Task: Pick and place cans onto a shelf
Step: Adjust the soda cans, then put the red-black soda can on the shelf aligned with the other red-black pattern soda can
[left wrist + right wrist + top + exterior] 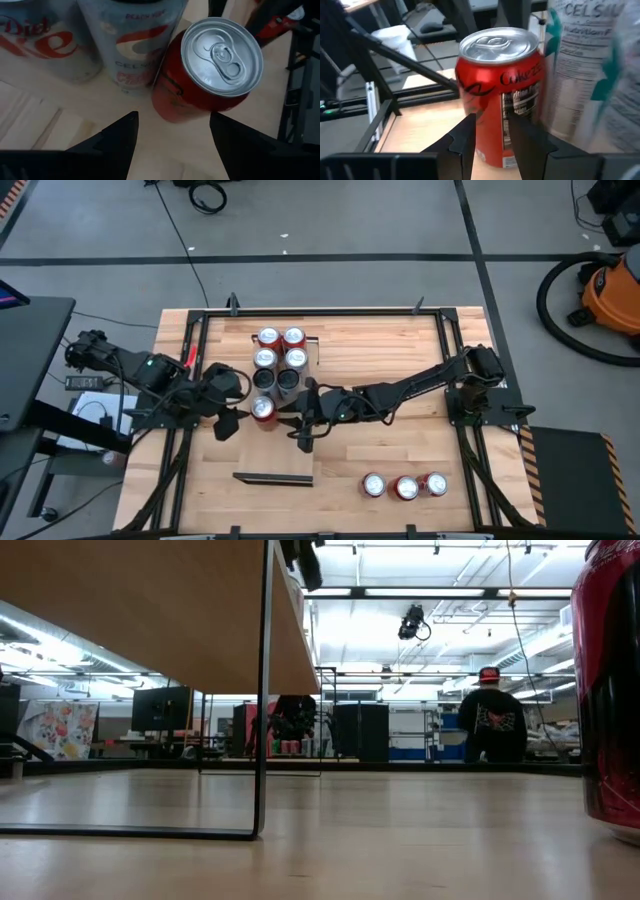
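Note:
A red can with a silver top stands upright on the light wooden shelf, just nearer than several cans grouped in two rows. My left gripper is open at the can's left, its fingers short of the can and apart from it. My right gripper is part open and comes level from the right, close against the can's side. Silver cans stand right behind the red one. In the low view the shelf shows from below. My right gripper has its parted fingertips level at the lower side wall of the red can, coming from the table's right. Whether they touch the wall I cannot tell. The can stands upright on the shelf.
Three cans stand in a row on the table at the near right; one of them fills the low view's right edge. The shelf's dark end rail lies toward the near edge. A person stands far back in the room.

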Available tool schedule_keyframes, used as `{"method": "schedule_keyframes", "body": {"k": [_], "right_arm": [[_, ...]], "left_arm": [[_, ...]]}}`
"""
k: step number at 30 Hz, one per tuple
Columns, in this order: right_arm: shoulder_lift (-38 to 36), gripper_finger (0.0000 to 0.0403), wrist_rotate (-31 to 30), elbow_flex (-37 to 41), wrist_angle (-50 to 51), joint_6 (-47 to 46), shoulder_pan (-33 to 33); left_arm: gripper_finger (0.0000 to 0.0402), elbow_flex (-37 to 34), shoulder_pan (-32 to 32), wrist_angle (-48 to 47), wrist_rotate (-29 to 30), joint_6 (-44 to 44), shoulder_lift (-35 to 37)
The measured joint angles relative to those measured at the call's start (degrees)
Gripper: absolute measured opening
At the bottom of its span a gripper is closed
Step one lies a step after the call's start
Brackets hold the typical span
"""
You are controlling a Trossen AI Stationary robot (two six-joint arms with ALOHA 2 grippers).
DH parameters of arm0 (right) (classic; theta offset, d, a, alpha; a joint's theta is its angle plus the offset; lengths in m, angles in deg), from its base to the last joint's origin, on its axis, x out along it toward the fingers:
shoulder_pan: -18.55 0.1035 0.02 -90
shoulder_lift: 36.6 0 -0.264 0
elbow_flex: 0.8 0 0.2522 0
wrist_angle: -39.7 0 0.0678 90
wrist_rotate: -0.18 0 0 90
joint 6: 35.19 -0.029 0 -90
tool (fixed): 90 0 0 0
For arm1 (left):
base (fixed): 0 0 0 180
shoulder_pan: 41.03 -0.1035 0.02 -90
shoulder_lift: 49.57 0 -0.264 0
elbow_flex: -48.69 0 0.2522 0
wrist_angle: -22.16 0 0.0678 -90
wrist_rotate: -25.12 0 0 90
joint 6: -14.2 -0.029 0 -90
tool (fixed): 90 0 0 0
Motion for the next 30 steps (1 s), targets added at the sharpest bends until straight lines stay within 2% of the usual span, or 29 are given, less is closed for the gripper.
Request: {"method": "schedule_keyframes", "body": {"k": [3,7,13,18,25,30], "right_arm": [[2.2,0.0125,2.2,-0.8,-2.1,-0.1,0.0],[3.3,0.0125,3.1,-3.0,0.9,1.0,0.9],[3.2,0.0125,3.6,-4.0,3.2,2.6,0.6],[2.2,0.0125,4.0,-5.0,7.5,2.5,0.4],[0.6,0.0125,2.8,-9.2,18.4,5.2,0.5],[-1.5,0.0125,0.9,-12.7,30.4,5.3,0.3]], "left_arm": [[0.0258,0.0,0.0,-1.7,-0.4,0.2,0.0],[0.0258,0.0,-0.1,-4.1,0.8,3.0,0.0],[0.0258,0.0,-0.1,-5.2,1.8,2.8,0.0],[0.0258,0.0,0.0,-6.0,0.2,2.8,0.7],[0.0258,2.2,-0.1,-7.0,0.6,0.1,2.0],[0.0258,5.5,-0.2,-8.5,1.5,-3.2,2.0]]}}
